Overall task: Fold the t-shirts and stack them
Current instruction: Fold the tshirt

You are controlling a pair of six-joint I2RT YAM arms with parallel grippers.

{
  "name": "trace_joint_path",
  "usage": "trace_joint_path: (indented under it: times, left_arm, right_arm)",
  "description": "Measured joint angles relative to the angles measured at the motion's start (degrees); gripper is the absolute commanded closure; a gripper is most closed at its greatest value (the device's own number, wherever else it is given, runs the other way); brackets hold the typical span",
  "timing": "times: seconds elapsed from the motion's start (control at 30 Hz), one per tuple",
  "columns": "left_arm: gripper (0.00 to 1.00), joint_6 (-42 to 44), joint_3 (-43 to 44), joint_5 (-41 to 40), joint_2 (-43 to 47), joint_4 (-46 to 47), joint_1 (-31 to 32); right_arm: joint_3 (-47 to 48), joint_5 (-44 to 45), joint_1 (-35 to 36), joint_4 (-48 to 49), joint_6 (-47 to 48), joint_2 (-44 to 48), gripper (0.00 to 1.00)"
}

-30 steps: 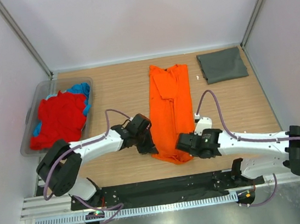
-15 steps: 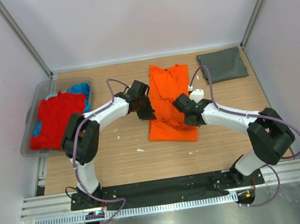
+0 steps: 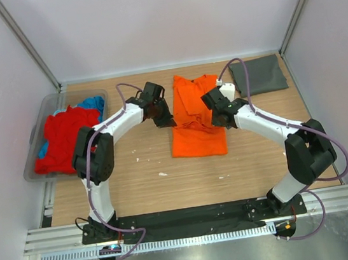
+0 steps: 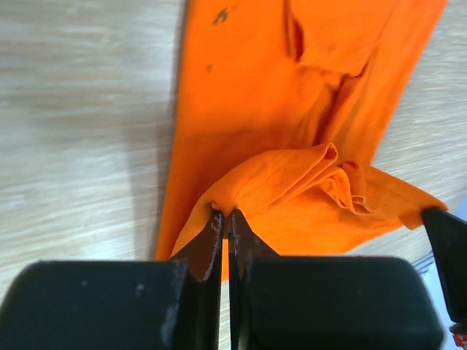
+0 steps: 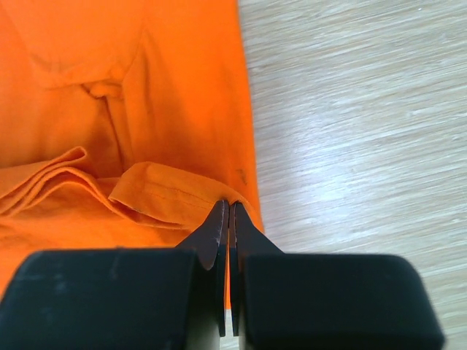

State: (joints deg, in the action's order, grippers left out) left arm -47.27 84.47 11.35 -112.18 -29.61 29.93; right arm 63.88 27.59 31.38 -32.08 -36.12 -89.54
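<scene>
The orange t-shirt lies lengthwise at the table's middle, its near end doubled over towards the far end. My left gripper is shut on the left corner of that hem. My right gripper is shut on the right corner of the hem. Both hold the hem over the shirt's middle. A folded dark grey t-shirt lies at the far right. A red t-shirt and a blue one lie in the tub.
A clear plastic tub stands at the far left by the wall. Bare wooden table spreads in front of the orange shirt. Small white specks lie on it. White walls close in the far end and both sides.
Both grippers have carried the orange shirt's near hem away from the front edge towards the far end, folding the shirt over itself. It now lies about three-quarters as long.
</scene>
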Motion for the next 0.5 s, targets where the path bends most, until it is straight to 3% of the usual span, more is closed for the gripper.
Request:
trace_joint_path:
  times: [0.5]
  left_arm:
    - [1.00,0.22,8.68,3.50,-9.42,0.48,-1.55]
  right_arm:
    - [1.68,-2.73,-6.27,3.54,3.69,-2.89,0.99]
